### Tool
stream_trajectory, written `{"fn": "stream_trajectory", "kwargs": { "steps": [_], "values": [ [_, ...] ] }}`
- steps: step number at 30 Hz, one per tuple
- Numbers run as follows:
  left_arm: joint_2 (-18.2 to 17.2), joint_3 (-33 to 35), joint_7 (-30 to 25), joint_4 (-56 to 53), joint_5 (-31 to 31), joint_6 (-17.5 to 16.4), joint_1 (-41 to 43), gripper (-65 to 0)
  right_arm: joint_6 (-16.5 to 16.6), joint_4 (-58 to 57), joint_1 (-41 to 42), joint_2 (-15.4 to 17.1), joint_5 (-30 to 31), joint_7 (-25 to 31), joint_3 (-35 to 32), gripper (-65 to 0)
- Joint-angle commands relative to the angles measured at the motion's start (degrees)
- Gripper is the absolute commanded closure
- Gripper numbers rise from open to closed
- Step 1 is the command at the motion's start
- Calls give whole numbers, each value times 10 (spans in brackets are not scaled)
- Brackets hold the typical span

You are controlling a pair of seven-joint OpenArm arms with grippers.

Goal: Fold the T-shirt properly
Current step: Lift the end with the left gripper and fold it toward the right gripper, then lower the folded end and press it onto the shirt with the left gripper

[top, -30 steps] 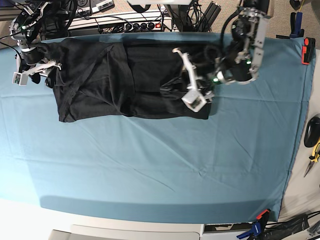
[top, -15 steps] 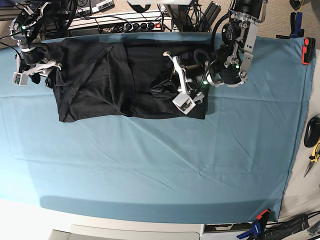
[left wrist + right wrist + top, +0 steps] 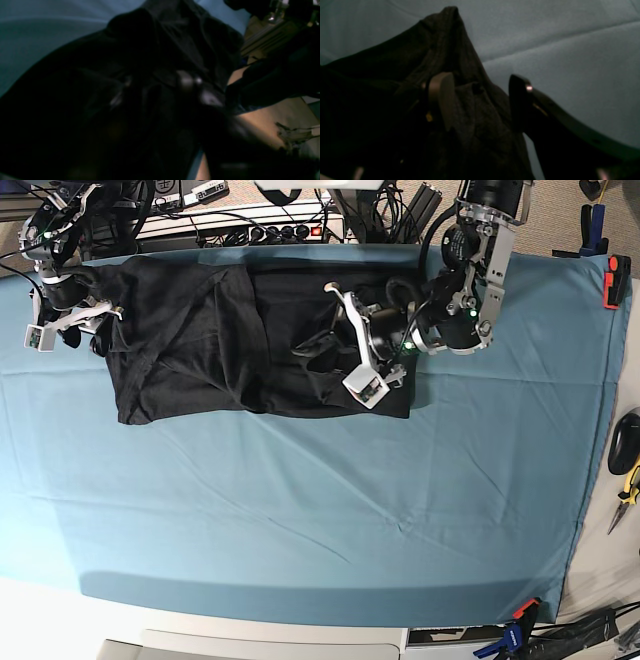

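Note:
The black T-shirt [image 3: 200, 340] lies crumpled along the back of the table, plain side up, with folds over its middle. My left gripper [image 3: 315, 343] is low over the shirt's centre-right. In the left wrist view its fingertips [image 3: 187, 81] stand apart with dark cloth [image 3: 175, 37] bunched between and under them, so it is open. My right gripper [image 3: 98, 330] is at the shirt's left edge. The right wrist view shows its fingers [image 3: 442, 100] wide apart and open, astride a raised ridge of the shirt [image 3: 450, 50].
A teal table cloth [image 3: 300, 510] covers the table. A power strip and cables [image 3: 250, 225] run behind the back edge. There is a red clamp [image 3: 615, 280] at the right corner, and pliers [image 3: 628, 495] and a black mouse [image 3: 625, 440] lie off the right edge.
My left gripper has moved slightly leftward over the shirt, and its jaws have parted. The right arm has stayed where it was.

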Motion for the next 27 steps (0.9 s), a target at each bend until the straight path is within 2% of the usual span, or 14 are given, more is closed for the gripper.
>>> {"fn": "stream_trajectory", "kwargs": {
  "steps": [1,2,5,8,10,12,16,19,27],
  "values": [
    [-2,-5,-14,11,-7,-6,-13,-72,3,8,2,9,7,15,3,-348],
    [-2,-10,-14,11,-7,-6,-16,0,3,8,2,10,7,15,3,-348],
    [-3,-38,-14,14,-7,12,-26,0,3,8,2,9,7,15,3,-348],
    [-4,-70,-14,14,21,59,-28,0,2,8,2,9,7,15,3,-347],
    [-14,-78,-6,14,56,104,-28,0,2,8,2,9,7,15,3,-348],
    [-30,-76,9,14,74,131,-25,0,2,8,2,9,7,15,3,-348],
    [-45,-75,29,14,71,153,1,0,2,8,2,9,7,15,3,-348],
    [-45,-73,29,14,51,153,24,0,2,8,2,9,7,15,3,-348],
    [-42,-49,21,14,55,151,31,0,2,8,2,9,7,15,3,-348]
  ]
}}
